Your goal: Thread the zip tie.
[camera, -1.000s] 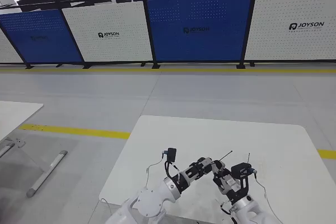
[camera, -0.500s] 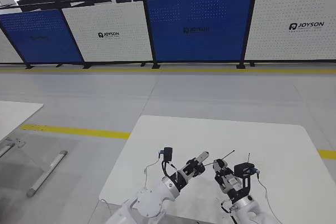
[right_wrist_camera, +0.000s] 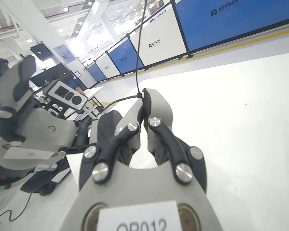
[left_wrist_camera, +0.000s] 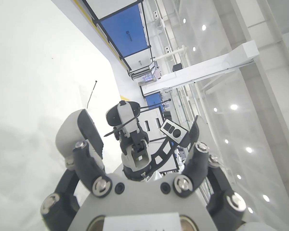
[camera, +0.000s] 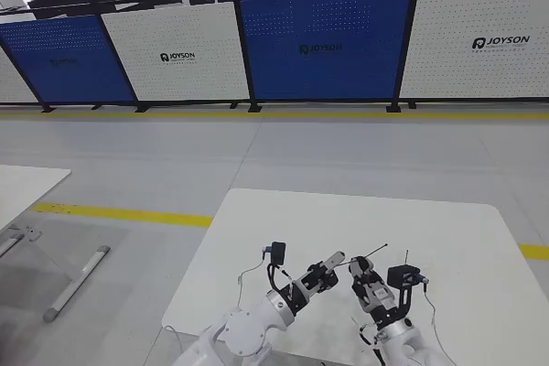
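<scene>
Black zip tie (right_wrist_camera: 137,68) upright in right pincer (right_wrist_camera: 144,96).

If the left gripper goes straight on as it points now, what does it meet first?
Likely the zip tie, whose loose end juts from the shut right gripper, then that gripper itself; depth is unclear.
</scene>
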`<move>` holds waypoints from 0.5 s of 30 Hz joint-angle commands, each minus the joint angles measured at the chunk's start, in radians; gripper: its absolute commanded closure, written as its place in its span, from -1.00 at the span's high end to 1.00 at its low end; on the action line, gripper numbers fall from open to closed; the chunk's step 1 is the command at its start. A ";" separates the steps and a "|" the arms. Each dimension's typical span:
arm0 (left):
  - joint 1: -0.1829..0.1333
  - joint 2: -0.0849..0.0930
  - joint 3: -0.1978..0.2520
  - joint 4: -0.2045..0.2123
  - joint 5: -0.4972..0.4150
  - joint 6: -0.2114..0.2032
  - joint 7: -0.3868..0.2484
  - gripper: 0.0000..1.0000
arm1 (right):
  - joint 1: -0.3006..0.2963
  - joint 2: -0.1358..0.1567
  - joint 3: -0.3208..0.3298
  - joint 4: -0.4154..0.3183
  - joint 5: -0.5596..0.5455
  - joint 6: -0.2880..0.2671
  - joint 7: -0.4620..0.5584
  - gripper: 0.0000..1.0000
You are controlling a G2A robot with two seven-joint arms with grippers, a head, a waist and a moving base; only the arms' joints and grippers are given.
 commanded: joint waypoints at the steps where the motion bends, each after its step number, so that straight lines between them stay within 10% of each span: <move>1: 0.001 0.000 -0.001 -0.001 0.001 0.000 -0.003 -0.50 | 0.004 -0.001 -0.004 0.003 -0.006 0.003 0.009 -1.00; 6: 0.003 0.000 -0.004 -0.002 0.000 -0.006 -0.004 -0.80 | 0.011 -0.003 -0.010 0.009 -0.017 0.006 0.023 -1.00; 15: 0.002 -0.001 -0.006 -0.003 -0.002 -0.003 0.002 -0.70 | 0.012 -0.002 -0.017 0.005 -0.052 0.000 0.043 -1.00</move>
